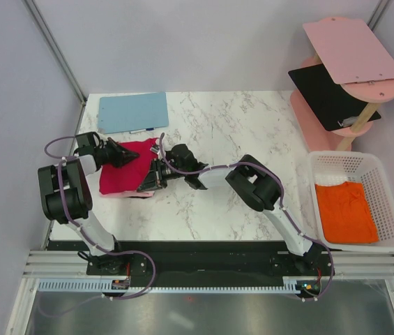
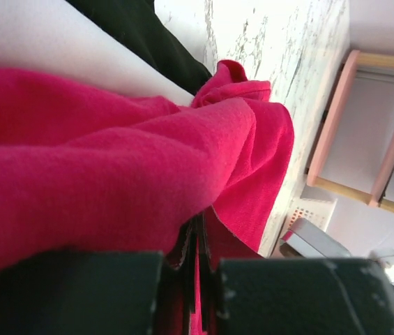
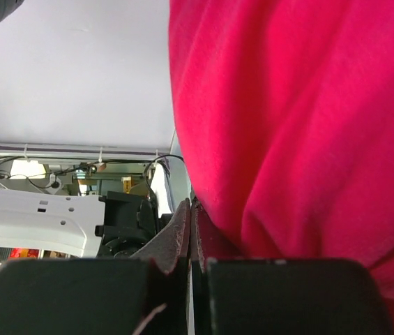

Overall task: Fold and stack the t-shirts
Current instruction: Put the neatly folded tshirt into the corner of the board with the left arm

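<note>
A crimson red t-shirt (image 1: 123, 171) lies partly folded on the left of the marble table (image 1: 224, 132). My left gripper (image 1: 127, 155) is at the shirt's back middle part, shut on a fold of the red cloth, which fills the left wrist view (image 2: 134, 167) and runs between the closed jaws (image 2: 198, 237). My right gripper (image 1: 148, 183) is at the shirt's right edge, shut on it; red cloth (image 3: 301, 125) hangs over its closed jaws (image 3: 191, 209). An orange t-shirt (image 1: 346, 211) lies in the white basket (image 1: 392, 209), with a bit of white cloth (image 1: 330, 180) behind it.
A light-blue board (image 1: 132, 112) lies at the table's far left, just behind the red shirt. A pink and black panel shelf (image 1: 343, 77) stands at the far right, behind the basket. The two arms meet close together over the shirt.
</note>
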Controlling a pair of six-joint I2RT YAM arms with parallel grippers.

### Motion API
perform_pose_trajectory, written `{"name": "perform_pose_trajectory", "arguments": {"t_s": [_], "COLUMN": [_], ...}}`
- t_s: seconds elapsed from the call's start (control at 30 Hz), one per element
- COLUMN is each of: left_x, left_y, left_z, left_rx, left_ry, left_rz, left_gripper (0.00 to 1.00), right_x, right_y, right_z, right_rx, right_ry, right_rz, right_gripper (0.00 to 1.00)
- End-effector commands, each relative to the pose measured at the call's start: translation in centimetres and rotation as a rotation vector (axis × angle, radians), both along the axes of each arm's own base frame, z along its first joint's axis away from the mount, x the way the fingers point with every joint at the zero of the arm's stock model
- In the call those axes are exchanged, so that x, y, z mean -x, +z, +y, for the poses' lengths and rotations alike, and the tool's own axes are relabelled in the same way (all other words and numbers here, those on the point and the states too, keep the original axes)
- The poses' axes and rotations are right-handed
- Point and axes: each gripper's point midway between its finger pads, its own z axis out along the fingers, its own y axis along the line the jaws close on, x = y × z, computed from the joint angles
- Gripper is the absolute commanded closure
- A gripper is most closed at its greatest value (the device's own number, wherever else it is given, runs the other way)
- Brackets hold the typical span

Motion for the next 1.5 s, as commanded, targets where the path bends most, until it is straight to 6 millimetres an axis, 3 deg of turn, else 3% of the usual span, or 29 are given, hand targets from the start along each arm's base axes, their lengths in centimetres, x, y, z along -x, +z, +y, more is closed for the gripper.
{"name": "perform_pose_trajectory", "arguments": {"t_s": [0.0,0.2,0.33,0.47,0.5,0.57,0.6,0.67,0.7,0.77,0.83,0.87,0.9,0.93,1.0,1.03,1.07,1.13,1.17,1.23,1.27,1.47], "left_x": [-1.8,-2.2,-2.0,-1.7,-1.6,-1.0,-1.2,-0.8,-0.7,-0.8,-0.5,-0.8,-0.8,-0.5,-1.1,-0.6,-0.9,-0.8,-0.8,-0.6,-0.6,-0.2], "left_y": [-0.5,-1.5,-0.2,4.5,6.8,8.8,11.3,13.0,13.9,15.4,14.7,15.2,14.4,13.4,12.8,12.0,10.9,9.6,8.5,7.3,6.3,2.3], "left_z": [0.1,-0.1,-0.7,-1.6,-1.8,-2.7,-2.9,-3.8,-4.0,-5.0,-6.3,-6.8,-6.7,-9.1,-9.8,-11.4,-12.1,-13.4,-13.9,-14.9,-15.2,-15.7], "left_rx": [0.046,0.082,0.099,0.079,0.053,0.03,-0.021,-0.073,-0.108,-0.161,-0.226,-0.276,-0.334,-0.359,-0.453,-0.468,-0.485,-0.508,-0.515,-0.532,-0.538,-0.615], "left_ry": [0.005,-0.015,-0.051,-0.098,-0.113,-0.141,-0.157,-0.195,-0.19,-0.22,-0.236,-0.257,-0.241,-0.301,-0.309,-0.349,-0.366,-0.39,-0.404,-0.429,-0.442,-0.492], "left_rz": [-0.025,-0.008,-0.057,-0.179,-0.237,-0.261,-0.333,-0.346,-0.359,-0.392,-0.344,-0.359,-0.317,-0.294,-0.278,-0.254,-0.23,-0.203,-0.176,-0.153,-0.126,-0.006], "left_gripper": [0.98,0.98,0.98,0.98,0.98,0.98,0.98,0.98,0.98,0.98,0.98,0.98,0.98,0.98,0.98,0.98,0.98,0.98,0.98,0.98,0.98,0.98], "right_x": [-0.2,-0.1,-0.1,-0.6,-0.8,-1.8,-2.3,-3.8,-4.3,-6.0,-8.5,-9.5,-11.3,-12.5,-14.1,-15.5,-16.1,-17.2,-17.5,-18.1,-18.4,-19.2], "right_y": [-0.4,-2.5,-2.4,-0.6,1.1,1.4,3.2,2.9,4.7,5.7,4.5,5.3,4.6,3.4,3.1,2.1,2.2,1.6,1.7,1.3,1.5,0.8], "right_z": [0.1,-0.3,-0.4,-1.0,-1.1,-2.0,-2.5,-4.0,-4.7,-7.0,-9.9,-11.2,-12.8,-15.3,-18.2,-20.9,-22.1,-25.1,-26.0,-28.1,-28.8,-31.9], "right_rx": [0.003,0.058,0.052,0.02,-0.001,0.022,0.008,0.069,0.061,0.098,0.208,0.242,0.319,0.421,0.521,0.625,0.66,0.745,0.762,0.8,0.808,0.845], "right_ry": [0.018,0.019,0.02,-0.018,-0.029,-0.073,-0.093,-0.15,-0.175,-0.233,-0.315,-0.357,-0.419,-0.461,-0.518,-0.566,-0.586,-0.628,-0.646,-0.675,-0.692,-0.75], "right_rz": [0.001,0.026,0.02,-0.03,-0.063,-0.12,-0.164,-0.211,-0.243,-0.267,-0.307,-0.343,-0.421,-0.409,-0.451,-0.475,-0.494,-0.506,-0.508,-0.501,-0.501,-0.464], "right_gripper": [1.0,1.0,1.0,1.0,1.0,1.0,1.0,1.0,1.0,1.0,1.0,1.0,0.99,0.99,0.95,0.91,0.8,0.69,0.57,0.44,0.31,0.03]}}
